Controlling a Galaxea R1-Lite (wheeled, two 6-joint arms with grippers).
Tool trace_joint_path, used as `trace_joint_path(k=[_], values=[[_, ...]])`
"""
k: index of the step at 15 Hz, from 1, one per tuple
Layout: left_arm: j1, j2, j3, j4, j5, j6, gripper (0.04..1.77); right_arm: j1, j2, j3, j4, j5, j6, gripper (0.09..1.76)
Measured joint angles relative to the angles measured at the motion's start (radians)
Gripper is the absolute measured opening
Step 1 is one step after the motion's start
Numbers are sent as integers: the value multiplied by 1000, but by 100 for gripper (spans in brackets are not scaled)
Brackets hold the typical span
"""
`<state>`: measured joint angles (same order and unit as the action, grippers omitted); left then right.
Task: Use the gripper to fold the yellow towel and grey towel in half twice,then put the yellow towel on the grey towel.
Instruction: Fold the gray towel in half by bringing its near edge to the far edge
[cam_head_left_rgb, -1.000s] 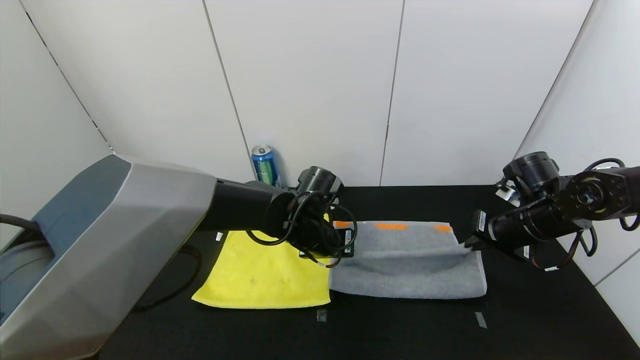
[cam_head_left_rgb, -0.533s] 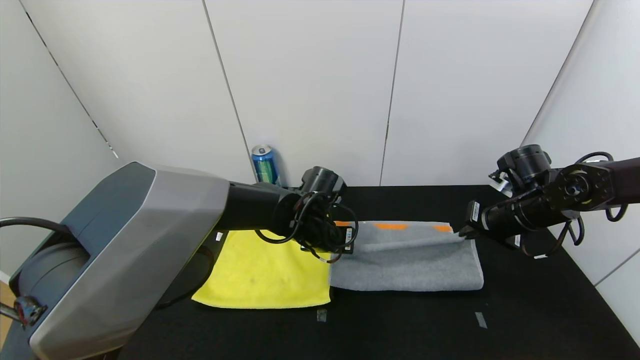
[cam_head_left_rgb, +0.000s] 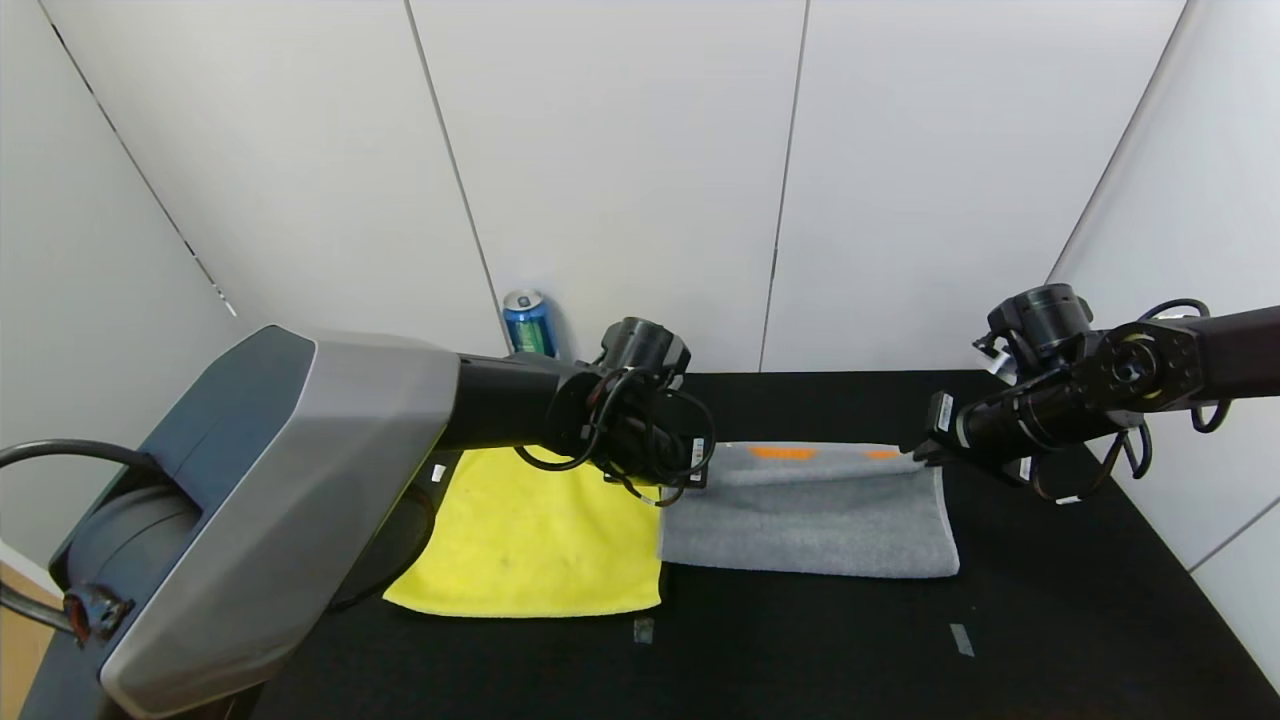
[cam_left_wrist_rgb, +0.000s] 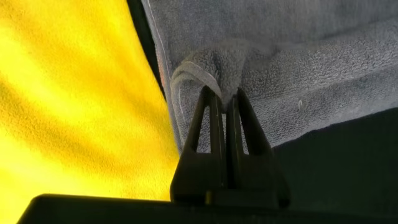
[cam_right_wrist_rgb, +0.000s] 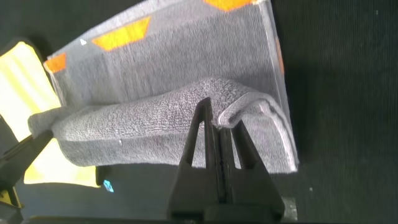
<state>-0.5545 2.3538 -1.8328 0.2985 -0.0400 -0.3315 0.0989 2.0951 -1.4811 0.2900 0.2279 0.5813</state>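
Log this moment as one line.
left pincer: shut on grey towel corner | right pincer: shut on opposite corner | yellow towel: flat

We see a black surface (cam_head_left_rgb: 800, 650) boxed in by white panelled walls (cam_head_left_rgb: 620, 180) with thin dark seams, and a blue can (cam_head_left_rgb: 527, 322) standing at the back.

Two towels lie on the one black worktop (cam_head_left_rgb: 800, 640): one yellow towel (cam_head_left_rgb: 530, 545) at lower centre-left of the head view and one grey towel (cam_head_left_rgb: 810, 520) at lower centre-right. The grey one shows two orange patches (cam_head_left_rgb: 782, 452) along its upper edge. One blue can (cam_head_left_rgb: 527, 322) stands at centre-left. Two claws are in view: one left claw (cam_head_left_rgb: 690, 465), one right claw (cam_head_left_rgb: 915, 455). Two small tape marks (cam_head_left_rgb: 960, 640) sit near the bottom.
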Motion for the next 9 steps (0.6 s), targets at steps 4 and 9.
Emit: trace_joint_path(k=[4, 9], values=[[1, 2, -4, 0, -1, 1, 22, -1, 5, -7, 0, 0, 0, 21], [12, 25, -41, 2, 0, 1, 115, -3, 34, -55, 0, 0, -1, 115]])
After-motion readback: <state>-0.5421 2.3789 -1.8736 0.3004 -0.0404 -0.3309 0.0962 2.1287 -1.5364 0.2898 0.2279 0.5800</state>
